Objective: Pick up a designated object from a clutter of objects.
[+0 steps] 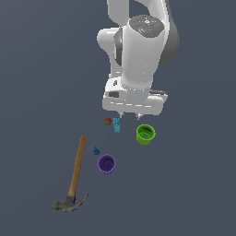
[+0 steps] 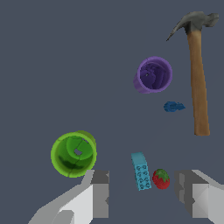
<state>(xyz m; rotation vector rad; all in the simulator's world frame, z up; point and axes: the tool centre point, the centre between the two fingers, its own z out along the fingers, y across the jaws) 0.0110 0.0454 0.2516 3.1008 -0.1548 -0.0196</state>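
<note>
No readable writing or labels anywhere I can see. My gripper (image 2: 142, 194) hangs above the desk (image 1: 37, 69) with its fingers (image 2: 99, 192) spread wide apart, holding nothing and touching nothing. In the wrist view the cyan block (image 2: 141, 171) and the small strawberry (image 2: 161, 178) sit between the fingers, below them. The green cup (image 1: 145, 134), my target, stands upright just beside the gripper, toward the exterior view's right. Purple cup (image 1: 107, 164), tiny blue piece (image 1: 96, 151) and hammer (image 1: 73, 177) lie well apart from it. No desk edges visible; open surface surrounds the clutter.
</note>
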